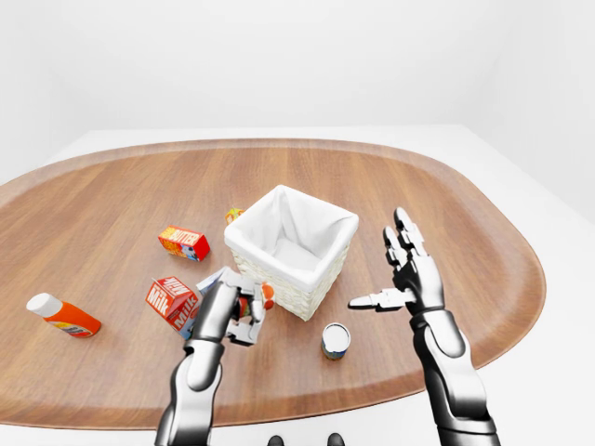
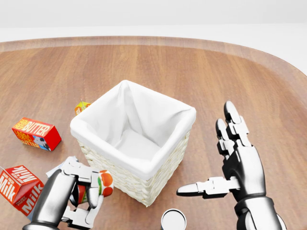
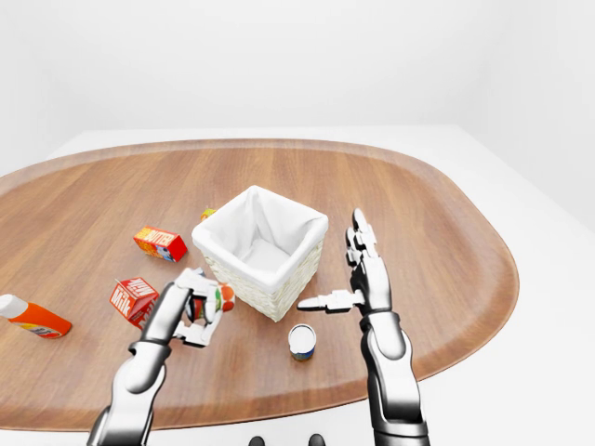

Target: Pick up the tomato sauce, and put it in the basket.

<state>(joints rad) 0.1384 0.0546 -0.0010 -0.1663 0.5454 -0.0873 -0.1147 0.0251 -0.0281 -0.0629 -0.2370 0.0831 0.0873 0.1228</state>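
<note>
Far left of the left-eye view: white-capped orange bottle (image 1: pixel 61 315) lying on its side on the oval brown wooden table (image 1: pixel 446 214), well apart from everything else.

Next right, red and white milk carton (image 2: pixel 21 189), tipped over. Above it in the head view, red butter box with yellow lettering (image 2: pixel 36 133), lying flat. Small pale blue-labelled box (image 1: pixel 206 281) shows just beside the milk carton, mostly hidden behind the silver left hand (image 2: pixel 79 196).

Left hand clenched around the tomato sauce, a small red-and-green labelled container with an orange-red end (image 2: pixel 105 182). Fingers wrap it from both sides. It sits in the hand just beside the lower left wall of the basket, below the rim, not inside.

Small yellow-orange carton (image 2: pixel 81 106) peeks out at the basket's upper left corner.

Centre: square pale wicker basket with white cloth liner (image 2: pixel 165 165), upright, liner empty.

Below and right of the basket, small silver can with dark label (image 1: pixel 336 340), upright on the table.

Right: silver right hand (image 2: pixel 235 165) spread wide, fingers straight, thumb pointing toward the basket, holding nothing.
</note>
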